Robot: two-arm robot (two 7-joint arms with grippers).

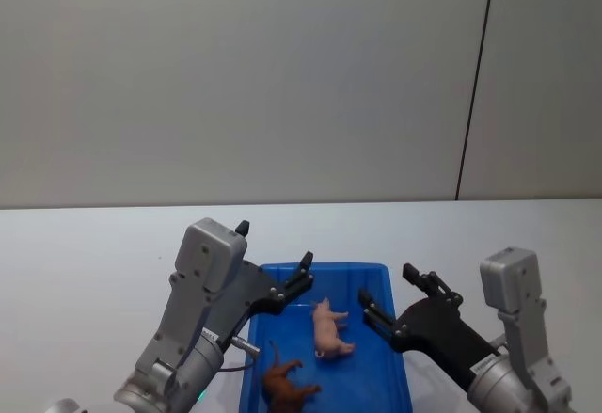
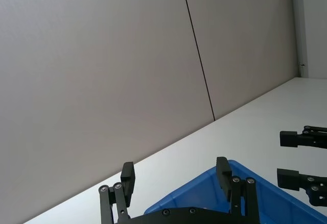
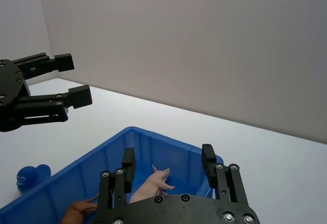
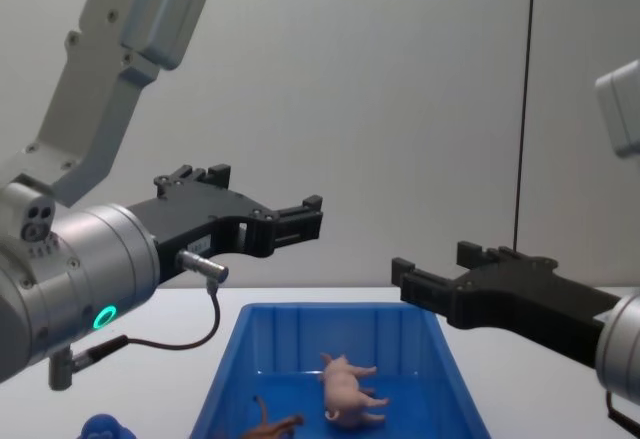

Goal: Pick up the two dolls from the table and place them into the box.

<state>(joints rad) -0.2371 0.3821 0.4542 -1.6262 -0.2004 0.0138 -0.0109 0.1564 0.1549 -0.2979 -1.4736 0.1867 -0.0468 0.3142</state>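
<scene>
The box's (image 1: 324, 268) near end runs off the lower edge of the head view, so its full length cannot be seen. Both dolls lie inside on its floor. The pig (image 1: 329, 330) rests on its side near the middle, and the brown animal (image 1: 285, 382) is at its 7 o'clock. In the chest view the brown animal is cut by the frame edge, as is the blue rounded object (image 4: 105, 427) on the table outside the box's left wall.

The left gripper (image 2: 174, 170) hangs above the box's far left corner, at the pig's 10 o'clock, with its fingers spread wide and holding nothing. The right gripper (image 1: 388, 284) hangs over the right wall at 3 o'clock, likewise wide apart and empty.

The table (image 1: 94, 262) is plain white. Behind it stands a pale grey wall (image 1: 235, 74) with one dark vertical seam (image 1: 475, 84).
</scene>
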